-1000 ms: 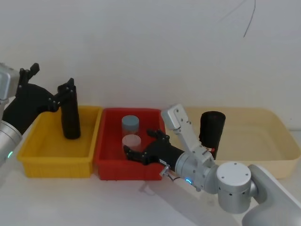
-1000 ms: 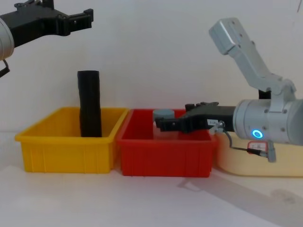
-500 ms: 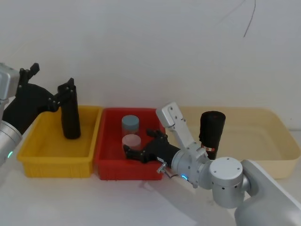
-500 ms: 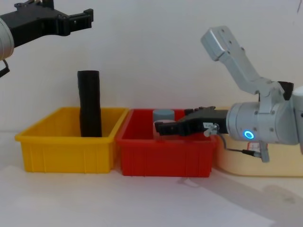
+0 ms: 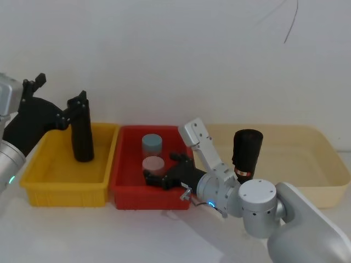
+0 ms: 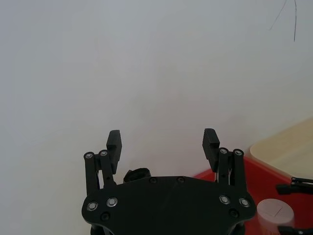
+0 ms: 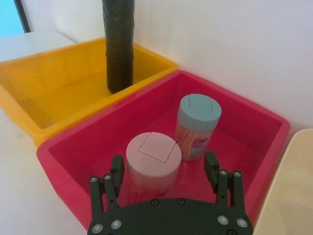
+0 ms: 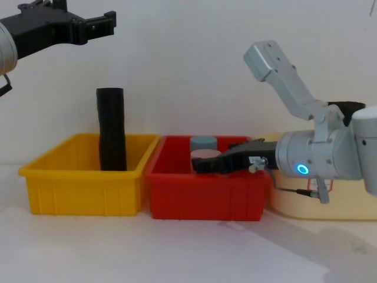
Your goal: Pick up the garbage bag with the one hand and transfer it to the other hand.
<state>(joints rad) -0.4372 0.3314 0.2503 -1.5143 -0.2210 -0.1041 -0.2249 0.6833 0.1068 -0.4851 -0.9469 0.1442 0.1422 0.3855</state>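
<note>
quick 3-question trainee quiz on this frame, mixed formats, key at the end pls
1. True or false: the right pincer is shut on the pink-lidded jar.
2. Which bin holds the garbage bag with the label band: A yellow bin, B red bin, C beige bin?
3. Fill in: the left pincer hangs open, high above the ____ bin.

Key:
1. False; its jaws are open, hovering by the jar.
2. C
3. yellow

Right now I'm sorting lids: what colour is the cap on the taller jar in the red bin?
Pale blue-grey cap, clearest in the right wrist view.
</note>
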